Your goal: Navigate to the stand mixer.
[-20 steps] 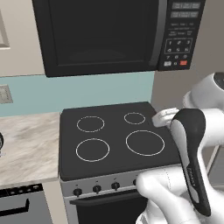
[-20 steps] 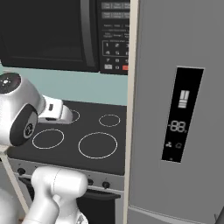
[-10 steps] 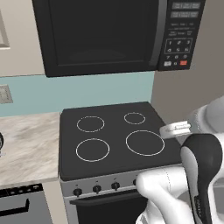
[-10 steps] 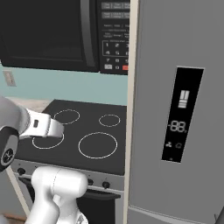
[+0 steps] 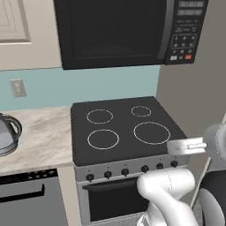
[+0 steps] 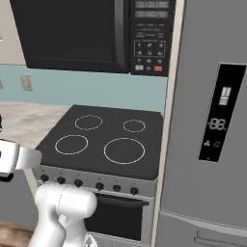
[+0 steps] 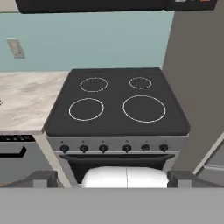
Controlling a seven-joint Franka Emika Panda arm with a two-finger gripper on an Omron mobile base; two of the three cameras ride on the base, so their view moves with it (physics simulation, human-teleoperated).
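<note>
The stand mixer is out of view. In the hand view my gripper (image 7: 113, 178) looks at a black four-ring cooktop (image 7: 116, 100). Its two dark fingertips (image 7: 42, 178) stand wide apart at the bottom of that view, open, with nothing between them. The white hand (image 5: 186, 146) hangs in front of the stove's right front corner in the left base view. It sits at the left edge (image 6: 13, 159) in the right base view.
A black microwave (image 5: 119, 31) hangs over the stove (image 5: 126, 128). A tall grey fridge (image 6: 212, 135) stands right of it. Left of the stove runs a marble counter (image 5: 39, 137) over a dishwasher (image 5: 31, 198). A shiny silver rounded vessel (image 5: 8, 133) is cut by the left edge.
The arm has swung down and sideways, so its dark forearm no longer covers the stove. The whole scene has slid a little to the right as the base drives left.
</note>
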